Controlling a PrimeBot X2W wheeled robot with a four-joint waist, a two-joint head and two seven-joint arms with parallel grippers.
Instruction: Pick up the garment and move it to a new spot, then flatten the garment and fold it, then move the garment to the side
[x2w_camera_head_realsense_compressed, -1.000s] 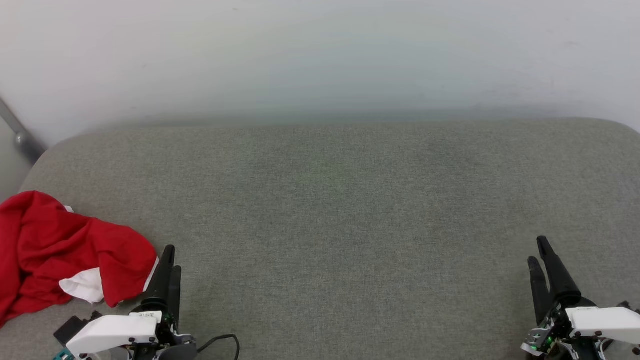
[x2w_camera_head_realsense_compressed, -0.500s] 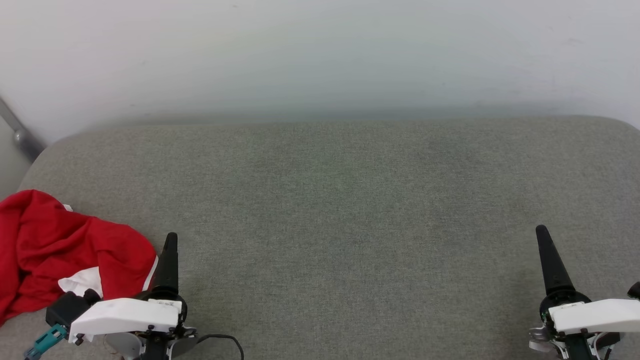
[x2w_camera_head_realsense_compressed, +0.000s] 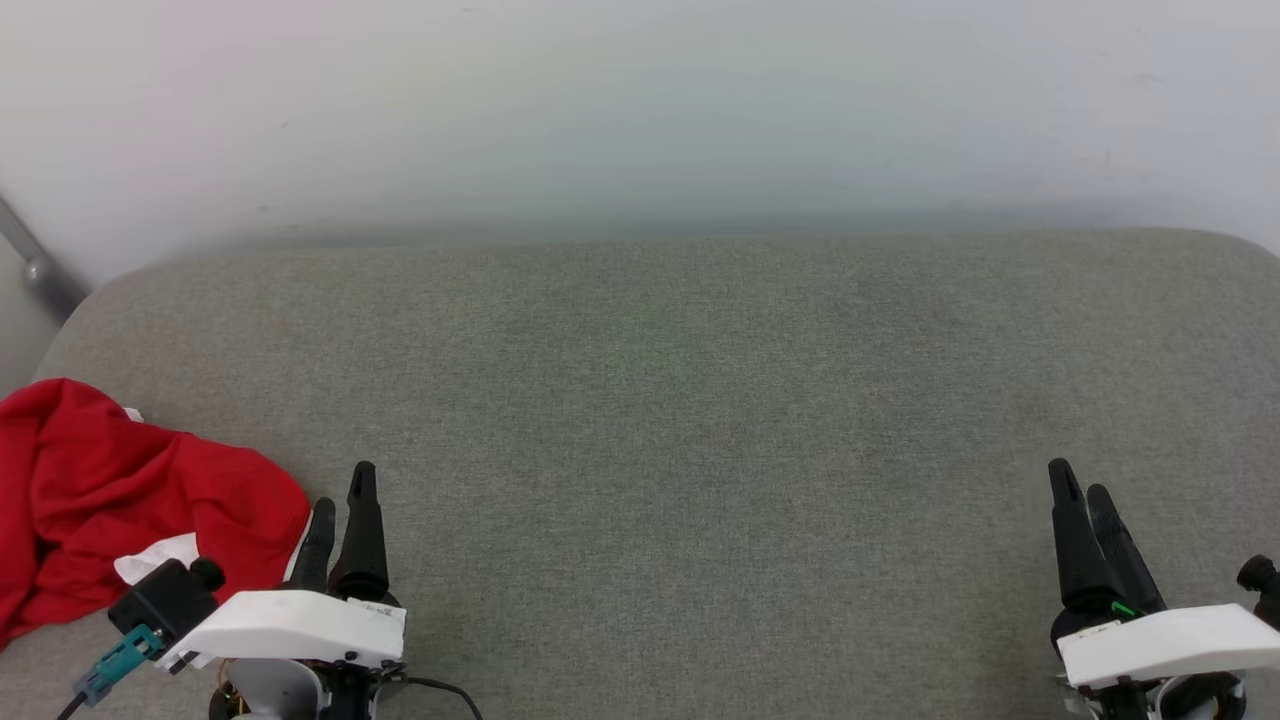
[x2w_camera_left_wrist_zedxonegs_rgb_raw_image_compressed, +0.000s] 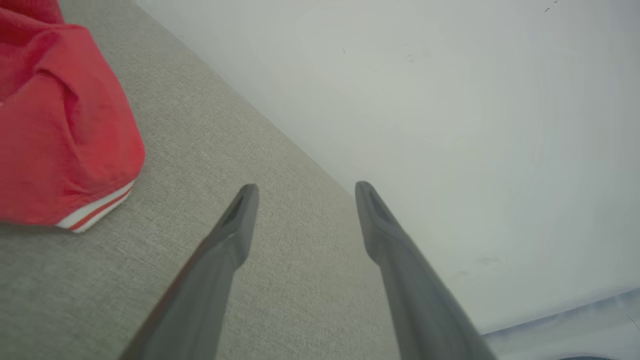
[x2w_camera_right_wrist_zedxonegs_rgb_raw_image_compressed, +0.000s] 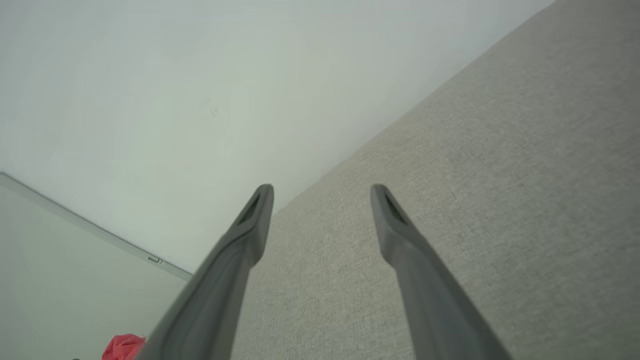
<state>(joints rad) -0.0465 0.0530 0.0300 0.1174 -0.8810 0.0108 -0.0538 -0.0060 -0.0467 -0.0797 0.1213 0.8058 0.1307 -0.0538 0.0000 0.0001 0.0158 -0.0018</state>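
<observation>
The garment (x2w_camera_head_realsense_compressed: 110, 500) is heaped just left of the left gripper (x2w_camera_head_realsense_compressed: 342, 488), well apart from the right gripper (x2w_camera_head_realsense_compressed: 1079, 478). Both are spread open, empty.

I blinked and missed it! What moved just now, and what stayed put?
Both grippers twisted at the wrist. The left gripper slid a little to the right, near the red jersey; the right gripper slid a little to the left. Neither grabbed anything; both are open. The red jersey stayed crumpled on the grey cushion.
</observation>
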